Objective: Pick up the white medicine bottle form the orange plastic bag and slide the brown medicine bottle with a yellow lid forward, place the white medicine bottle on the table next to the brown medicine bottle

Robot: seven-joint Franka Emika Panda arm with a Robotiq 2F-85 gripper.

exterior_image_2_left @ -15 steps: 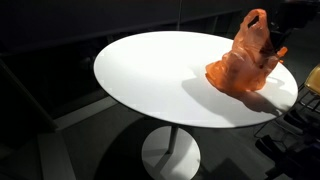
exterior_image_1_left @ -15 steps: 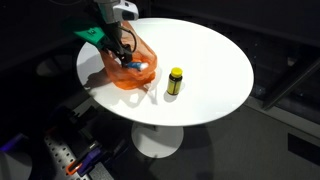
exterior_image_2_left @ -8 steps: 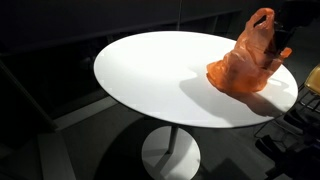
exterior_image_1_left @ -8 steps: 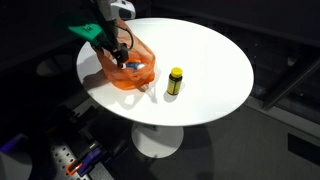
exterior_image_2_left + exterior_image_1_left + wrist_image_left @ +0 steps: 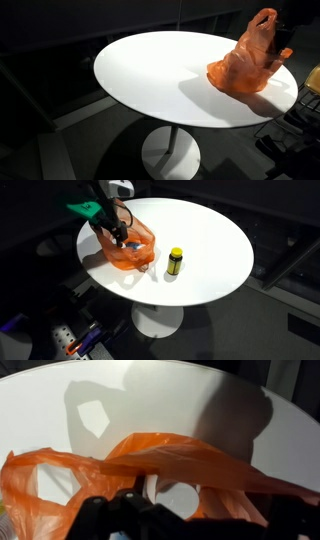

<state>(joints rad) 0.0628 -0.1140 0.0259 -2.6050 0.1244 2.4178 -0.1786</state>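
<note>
White medicine bottle [image 5: 132, 248] showed only as a pale shape inside the orange plastic bag [image 5: 138, 258], at 9 o'clock from the brown medicine bottle [image 5: 175, 261] on the table [image 5: 215, 240]. Arm reached steeply down; gripper [image 5: 120, 231] sat at the bag mouth, its opening and any hold not discernible.

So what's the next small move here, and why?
Probably ease the jaws straight down into the orange plastic bag toward the white medicine bottle. They hang at the bag's open mouth, the bottle lies inside just below them, and the bag hides whether they are open.
</note>
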